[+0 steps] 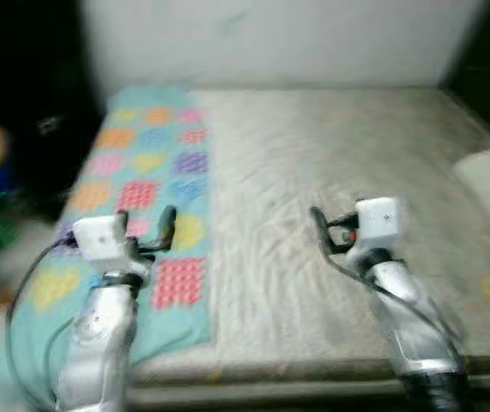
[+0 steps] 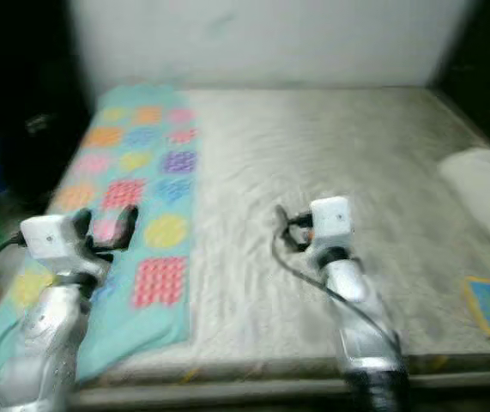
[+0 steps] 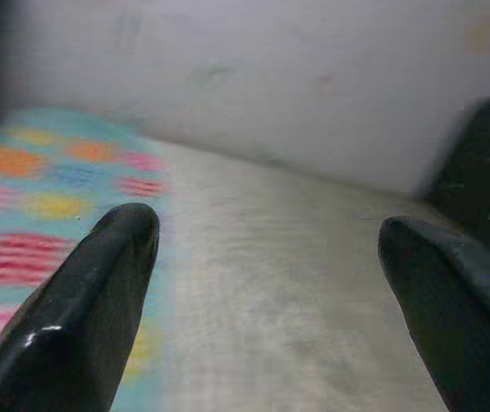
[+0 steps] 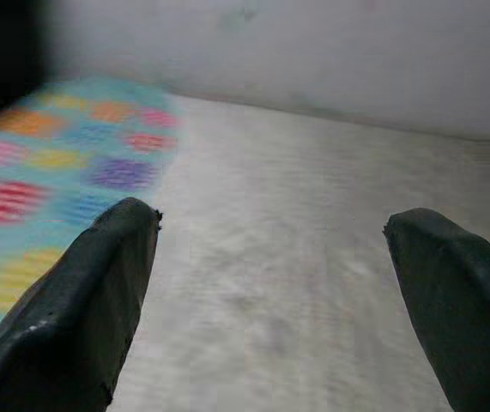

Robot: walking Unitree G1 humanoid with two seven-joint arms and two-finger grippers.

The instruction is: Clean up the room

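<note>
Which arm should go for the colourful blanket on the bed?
Left, probably. The left gripper hangs open right over the blanket, while the right gripper is over bare mattress.

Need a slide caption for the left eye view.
Both arms raised over a grey mattress, left gripper above the patchwork blanket, right gripper over bare mattress, both open.

Teal blanket [image 1: 146,184] (multicoloured patches); grey-beige mattress [image 1: 330,180]; white wall [image 1: 270,39]
</note>
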